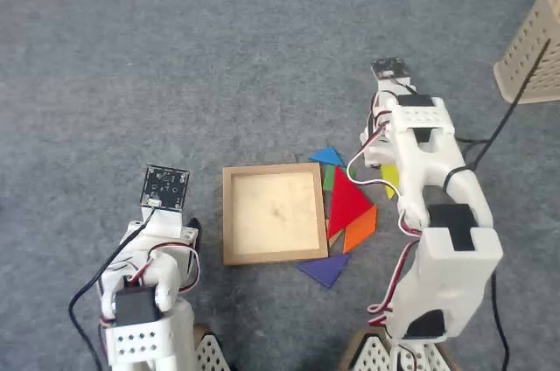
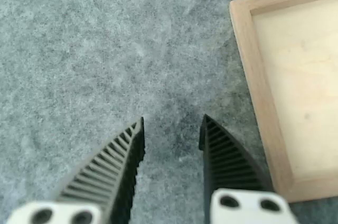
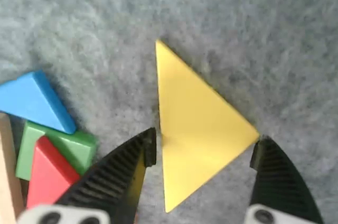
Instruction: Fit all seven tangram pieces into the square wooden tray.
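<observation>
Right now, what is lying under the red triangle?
A green piece pokes out from beneath the red triangle, beside the tray. The rest of it, and anything else underneath, is covered.

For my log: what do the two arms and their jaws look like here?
Both the left arm and right arm are white plastic shells with black motor blocks, red, white and black cables looping along them. Each wrist carries a small dark circuit board. The jaws are black, ribbed and tapered on white mounts.

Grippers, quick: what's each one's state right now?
Left gripper: open, empty, over the carpet beside the wooden tray.
Right gripper: open, straddling the yellow triangle lying on the carpet.
</observation>
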